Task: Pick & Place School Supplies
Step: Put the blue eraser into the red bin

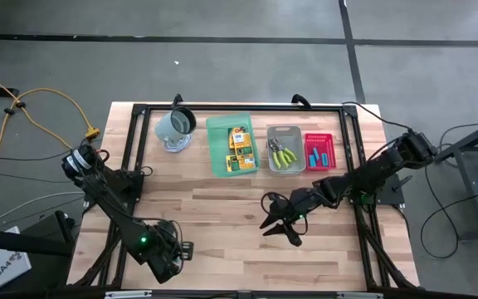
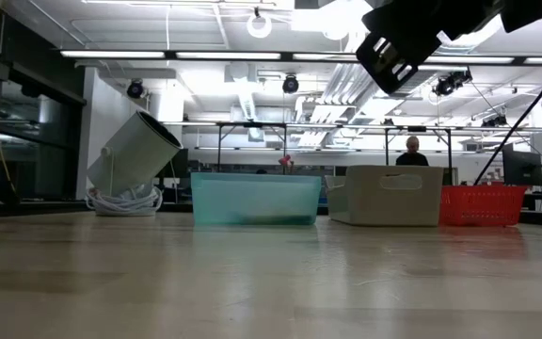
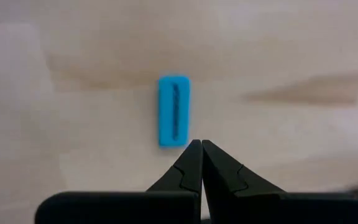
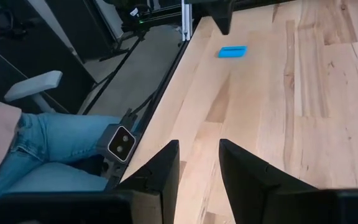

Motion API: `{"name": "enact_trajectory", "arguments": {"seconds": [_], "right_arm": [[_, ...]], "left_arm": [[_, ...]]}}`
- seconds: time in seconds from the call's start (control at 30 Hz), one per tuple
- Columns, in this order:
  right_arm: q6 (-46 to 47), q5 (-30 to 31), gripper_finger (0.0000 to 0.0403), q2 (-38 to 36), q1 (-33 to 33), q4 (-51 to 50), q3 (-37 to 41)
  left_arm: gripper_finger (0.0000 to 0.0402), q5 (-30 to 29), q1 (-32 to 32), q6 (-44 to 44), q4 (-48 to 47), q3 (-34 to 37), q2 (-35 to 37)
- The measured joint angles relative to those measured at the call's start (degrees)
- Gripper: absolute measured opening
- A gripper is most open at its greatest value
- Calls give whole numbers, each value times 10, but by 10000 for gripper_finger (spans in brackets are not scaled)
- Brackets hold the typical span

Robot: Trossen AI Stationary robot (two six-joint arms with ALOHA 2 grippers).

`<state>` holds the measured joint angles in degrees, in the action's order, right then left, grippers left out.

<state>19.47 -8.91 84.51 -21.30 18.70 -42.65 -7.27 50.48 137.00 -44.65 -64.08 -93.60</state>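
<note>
- Mostly done: boxes (image 1: 238, 148) lie in the green tray (image 1: 216, 141), pliers (image 1: 283, 154) in the grey tray (image 1: 270, 133), blue pieces (image 1: 319, 155) in the red tray (image 1: 308, 137).
- One blue piece (image 3: 173, 111) is left on the bench (image 1: 222, 216), just ahead of the shut, empty left pincer (image 3: 196, 147).
- Right pincer (image 1: 279, 227) hangs mid-bench, part open, empty.

From worktop height the green tray (image 2: 255, 198), grey tray (image 2: 385, 195) and red tray (image 2: 481, 204) hide their contents behind their walls, the overhead view shows the printed boxes (image 1: 239, 147) too small to read, and a seated person (image 4: 23, 146) is cut off by the picture's edge.
</note>
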Motion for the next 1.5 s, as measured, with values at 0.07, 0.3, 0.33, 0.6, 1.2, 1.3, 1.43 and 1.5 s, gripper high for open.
{"name": "enact_trajectory", "arguments": {"seconds": [0.07,0.3,0.33,0.6,1.2,1.3,1.43,1.5], "right_arm": [[-2,0,105,0,1,0,0],[-7,-2,105,0,1,0,0],[-13,-2,105,0,1,-1,0],[-18,-3,105,0,0,-2,0],[-16,-3,105,0,-38,-36,0],[-16,-2,105,0,-45,-37,0],[-17,0,105,0,-51,-39,0],[-17,0,105,0,-54,-39,0]], "left_arm": [[1,-12,0,24,-19,0,0],[1,24,0,1,-21,0,1],[1,35,0,-13,-19,0,1],[1,91,-1,-50,-10,0,1],[46,65,-14,-38,42,0,-59],[71,70,-16,-37,54,0,-60],[94,74,-20,-41,60,0,-60],[101,74,-25,-53,59,0,-60]]}}
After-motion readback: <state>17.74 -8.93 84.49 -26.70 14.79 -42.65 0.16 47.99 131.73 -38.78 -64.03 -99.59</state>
